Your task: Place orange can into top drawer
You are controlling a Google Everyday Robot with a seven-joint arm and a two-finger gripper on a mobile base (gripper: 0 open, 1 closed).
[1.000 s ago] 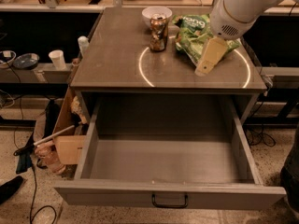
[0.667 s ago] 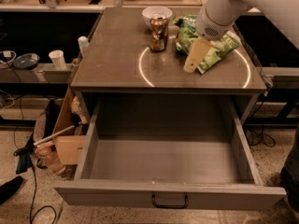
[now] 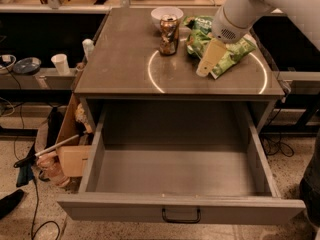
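Note:
The orange can stands upright on the grey cabinet top, just in front of a white bowl. The top drawer is pulled fully open below, its grey interior bare, with a dark handle on the front. My gripper hangs from the white arm and points down-left over the green snack bag. It is to the right of the can, about a can's width away, and not touching it.
A white cup and a dark dish sit on a low shelf at left. A cardboard box with clutter and cables lies on the floor beside the drawer's left wall. Benches run along the back.
The arm has swung left, carrying the gripper from the bag's right side to its left part, closer to the can. The can, the bowl and the drawer have not moved.

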